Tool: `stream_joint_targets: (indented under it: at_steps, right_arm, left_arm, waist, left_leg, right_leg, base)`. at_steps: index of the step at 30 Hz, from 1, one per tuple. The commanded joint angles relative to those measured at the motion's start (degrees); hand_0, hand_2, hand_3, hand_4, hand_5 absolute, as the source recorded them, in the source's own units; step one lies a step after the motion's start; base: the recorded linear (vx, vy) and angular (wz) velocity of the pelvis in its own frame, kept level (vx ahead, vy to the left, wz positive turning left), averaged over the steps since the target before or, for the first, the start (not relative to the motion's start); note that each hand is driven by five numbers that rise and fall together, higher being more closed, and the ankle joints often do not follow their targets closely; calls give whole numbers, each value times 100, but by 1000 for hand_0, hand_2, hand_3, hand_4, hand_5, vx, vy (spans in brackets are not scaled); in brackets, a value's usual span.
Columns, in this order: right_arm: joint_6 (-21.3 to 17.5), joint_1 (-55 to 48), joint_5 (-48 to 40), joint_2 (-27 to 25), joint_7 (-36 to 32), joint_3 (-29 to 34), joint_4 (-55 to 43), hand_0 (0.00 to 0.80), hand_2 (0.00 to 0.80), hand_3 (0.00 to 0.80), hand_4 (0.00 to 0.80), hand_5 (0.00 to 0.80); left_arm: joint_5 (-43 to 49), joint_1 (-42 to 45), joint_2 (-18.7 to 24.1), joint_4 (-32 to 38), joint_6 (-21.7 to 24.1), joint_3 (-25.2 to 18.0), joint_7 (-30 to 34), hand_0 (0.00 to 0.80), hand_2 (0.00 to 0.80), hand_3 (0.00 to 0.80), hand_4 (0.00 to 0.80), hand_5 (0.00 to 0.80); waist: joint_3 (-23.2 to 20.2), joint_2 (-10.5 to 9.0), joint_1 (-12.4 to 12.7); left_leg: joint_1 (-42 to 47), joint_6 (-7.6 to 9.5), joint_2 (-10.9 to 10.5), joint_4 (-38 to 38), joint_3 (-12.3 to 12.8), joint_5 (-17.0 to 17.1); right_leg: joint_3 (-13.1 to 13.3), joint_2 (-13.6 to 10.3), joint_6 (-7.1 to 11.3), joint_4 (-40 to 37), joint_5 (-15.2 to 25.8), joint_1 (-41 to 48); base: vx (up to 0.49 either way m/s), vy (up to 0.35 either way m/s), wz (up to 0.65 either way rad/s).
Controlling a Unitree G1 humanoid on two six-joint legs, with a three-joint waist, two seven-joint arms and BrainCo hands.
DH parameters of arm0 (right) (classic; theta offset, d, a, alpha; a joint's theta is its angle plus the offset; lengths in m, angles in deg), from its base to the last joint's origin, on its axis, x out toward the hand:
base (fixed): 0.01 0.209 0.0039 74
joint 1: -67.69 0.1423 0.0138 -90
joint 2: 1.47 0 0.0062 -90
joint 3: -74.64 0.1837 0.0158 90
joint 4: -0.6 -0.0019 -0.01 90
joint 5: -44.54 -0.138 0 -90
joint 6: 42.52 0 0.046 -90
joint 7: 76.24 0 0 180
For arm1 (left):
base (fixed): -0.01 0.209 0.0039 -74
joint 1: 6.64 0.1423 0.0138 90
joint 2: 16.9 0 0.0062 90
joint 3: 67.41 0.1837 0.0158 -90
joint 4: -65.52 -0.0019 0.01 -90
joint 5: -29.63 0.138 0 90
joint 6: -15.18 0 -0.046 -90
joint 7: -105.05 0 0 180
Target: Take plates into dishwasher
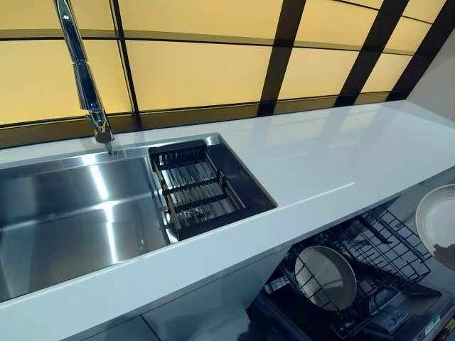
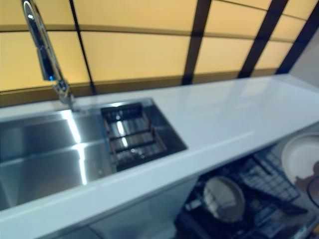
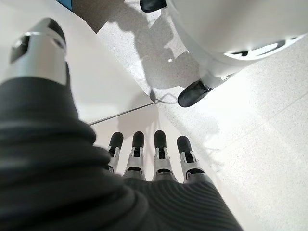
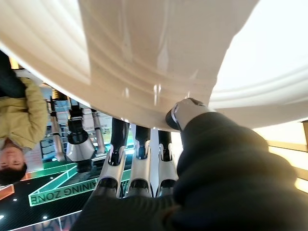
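Pinching a glossy white plate [image 4: 159, 57] by its rim, right hand [image 4: 192, 139] thumb over, fingers under, beside the open dishwasher rack [image 1: 370, 259] holding another plate [image 1: 325, 275]; likely stiff, slick, breakable, so rim hold; left hand [image 3: 144, 159] idle, fingers straight.

— Plates, how many? 
— Two white ones: one plate [image 1: 325, 275] standing in the dishwasher rack [image 1: 387, 249], another plate [image 1: 435, 219] out at the right edge. 
— Racks? 
— One there, plus one dark drainer basket [image 1: 192, 188] in the single sink [image 1: 64, 220]. 
— Taps? 
— One faucet [image 1: 84, 78]. One person [image 4: 19, 125] in the right wrist view.
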Motion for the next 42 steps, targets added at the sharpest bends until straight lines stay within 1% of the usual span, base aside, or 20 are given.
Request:
stream_joint_targets:
  at_steps: [1,7,9,14,16,18,21,24,25,27,31,35,42]
  right_arm:
    - [-192,417,370,-286,316,117,-88,800,800,800,800,800]
    - [-219,208,527,-84,334,131,-243,800,800,800,800,800]
    - [-230,222,719,-40,340,65,-332,800,800,800,800,800]
    - [-271,168,877,163,570,-39,-539,800,800,800,800,800]
    - [-197,140,1019,243,710,-86,-728,800,800,800,800,800]
    - [-182,130,1195,308,847,-95,-822,800,800,800,800,800]
    - [-195,75,1683,420,1136,-156,-938,800,800,800,800,800]
    - [-163,52,1929,511,1372,-252,-1069,800,800,800,800,800]
    - [-164,51,2177,562,1616,-289,-1200,800,800,800,800,800]
    - [-161,57,2454,609,1874,-338,-1316,800,800,800,800,800]
    - [-77,-9,3086,689,2192,-461,-1605,800,800,800,800,800]
    - [-60,-178,3455,887,2422,-555,-1655,800,800,800,800,800]
    - [-67,-376,3773,1028,2749,-665,-1493,800,800,800,800,800]
  left_arm:
    - [157,-341,-113,-242,105,85,-14,0,0,0,0,0]
    - [163,-358,-139,-241,99,77,-17,0,0,0,0,0]
    - [175,-353,-147,-231,82,76,-16,0,0,0,0,0]
    - [187,-326,-161,-211,85,75,-21,0,0,0,0,0]
    - [192,-323,-161,-189,67,72,-13,0,0,0,0,0]
    - [191,-308,-166,-179,68,73,-15,0,0,0,0,0]
    - [167,-290,-173,-164,89,85,-29,0,0,0,0,0]
    - [144,-304,-189,-127,76,114,-62,0,0,0,0,0]
    - [134,-297,-197,-108,74,127,-87,0,0,0,0,0]
    - [103,-293,-198,-93,80,132,-99,0,0,0,0,0]
    - [28,-297,-218,-39,65,154,-119,0,0,0,0,0]
    - [-34,-316,-272,-6,22,174,-154,0,0,0,0,0]
    - [-53,-326,-300,60,1,242,-176,0,0,0,0,0]
  waist:
    - [141,-15,161]
    - [163,34,153]
    - [166,48,158]
    - [170,88,175]
    - [176,108,179]
    - [184,123,185]
    - [214,155,199]
    - [259,196,212]
    - [286,229,221]
    - [317,272,228]
    - [358,347,224]
    - [360,398,215]
    - [356,436,237]
  left_leg:
    - [537,99,79,23,42,-586]
    - [514,82,74,23,35,-568]
    - [517,81,65,23,24,-565]
    - [508,74,51,23,3,-559]
    - [500,73,42,23,-9,-555]
    - [495,76,37,23,-16,-555]
    - [479,86,23,23,-28,-556]
    - [441,93,17,23,-56,-556]
    - [415,98,8,23,-78,-549]
    - [383,99,-6,23,-105,-544]
    - [331,108,-29,23,-151,-542]
    - [305,117,-44,23,-193,-551]
    - [295,135,-57,27,-225,-564]
  right_leg:
    - [5,-62,373,94,140,-86]
    - [-12,-72,364,80,147,-98]
    - [-19,-74,354,76,142,-92]
    - [-43,-85,350,68,136,-84]
    - [-53,-89,351,68,137,-90]
    - [-61,-94,353,69,134,-92]
    - [-77,-101,355,75,134,-110]
    - [-84,-110,360,78,128,-135]
    - [-90,-111,359,78,123,-150]
    - [-93,-115,359,81,116,-168]
    - [-108,-109,357,79,106,-199]
    - [-112,-102,350,77,82,-202]
    - [-140,-113,352,80,73,-194]
  base:
    - [-8,-4,-4]
    - [0,0,0]
    - [0,0,0]
    - [0,0,0]
    - [0,0,0]
    - [0,0,0]
    - [0,0,0]
    - [-12,-11,0]
    - [0,0,0]
    - [0,0,0]
    - [-4,1,1]
    - [-3,-1,4]
    - [8,-13,4]
